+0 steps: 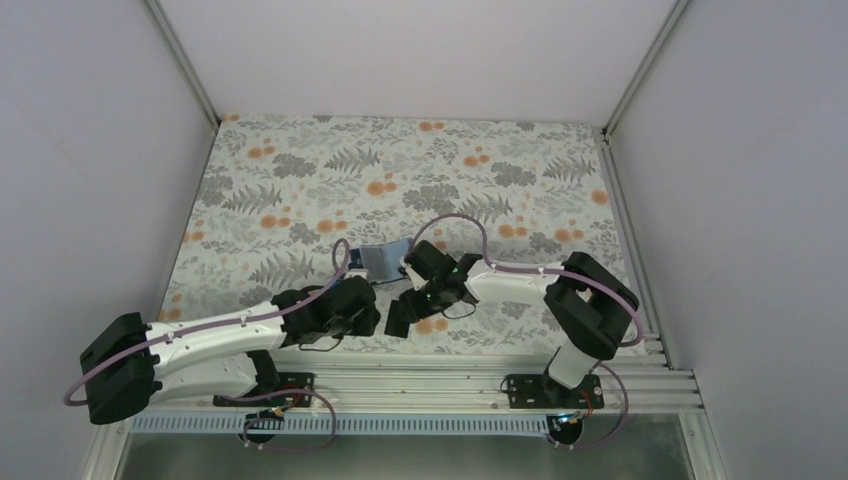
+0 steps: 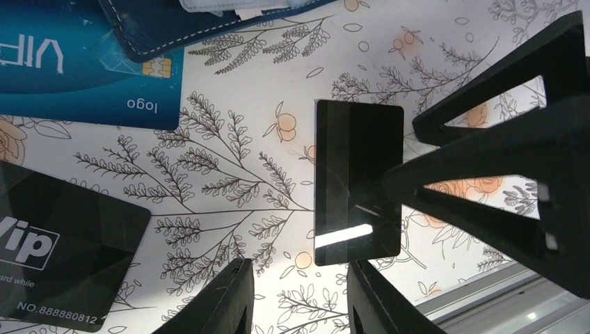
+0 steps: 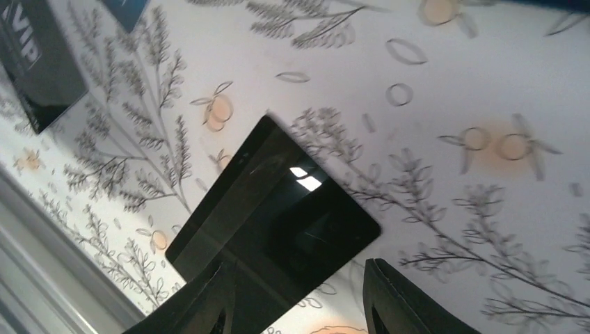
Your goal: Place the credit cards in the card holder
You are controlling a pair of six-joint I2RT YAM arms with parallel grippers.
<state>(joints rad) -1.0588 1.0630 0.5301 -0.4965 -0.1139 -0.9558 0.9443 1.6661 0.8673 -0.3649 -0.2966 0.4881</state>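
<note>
As the plain black card (image 2: 355, 174) lies flat on the tabletop (image 2: 229, 139), apart from the holder (image 2: 202, 31), both grippers sit low beside it, probably to pry an edge. Right gripper (image 3: 298, 278): half-spread, astride a corner, nothing held. Left gripper (image 2: 299, 278): narrowly parted, empty, card just beyond its tips.

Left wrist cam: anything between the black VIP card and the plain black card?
No. In the left wrist view, only bare floral tablecloth lies between the black VIP card and the plain black card.
</note>
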